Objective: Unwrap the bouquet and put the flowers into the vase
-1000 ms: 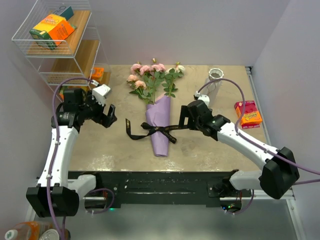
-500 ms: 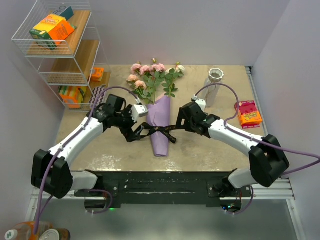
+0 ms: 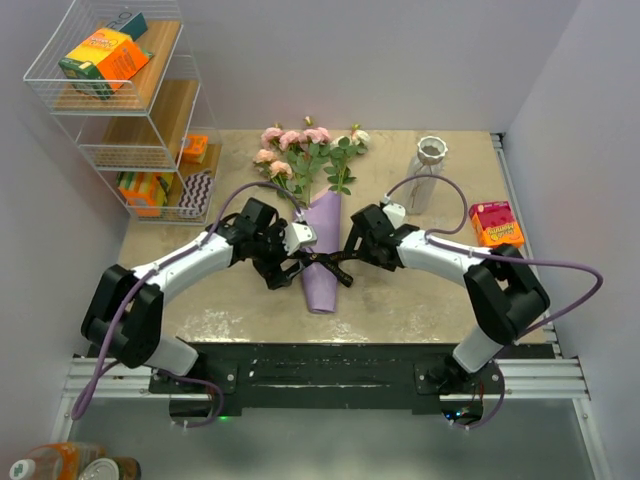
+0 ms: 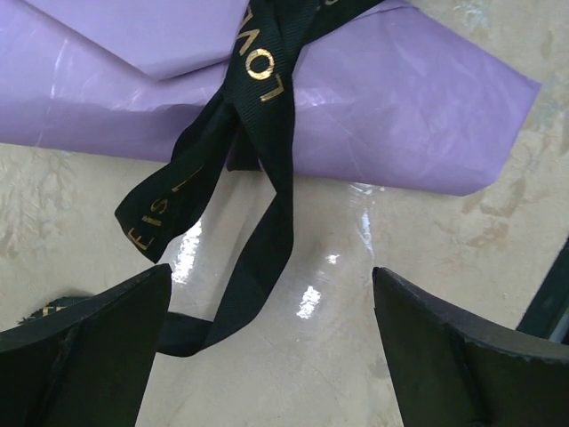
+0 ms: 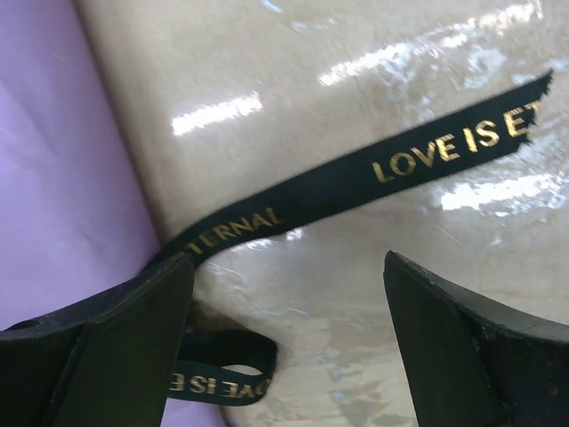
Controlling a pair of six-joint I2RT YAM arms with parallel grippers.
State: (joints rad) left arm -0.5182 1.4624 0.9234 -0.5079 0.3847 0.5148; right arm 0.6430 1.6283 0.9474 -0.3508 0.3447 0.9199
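Though near left pincer (image 4: 271, 329), ribbon knot (image 4: 267, 62) half off-frame.

Paper cone (image 3: 322, 258): plain lilac. Ribbon (image 4: 271, 116): black w/ gold caps lettering. Roses (image 3: 292, 139): pink, peach, cream-white; leaves (image 3: 318, 165) green. Vase (image 3: 428, 175): pale grey-white. Box (image 3: 496, 224) at right: red-orange. Tabletop (image 3: 200, 290): beige, faint marbled mottling.
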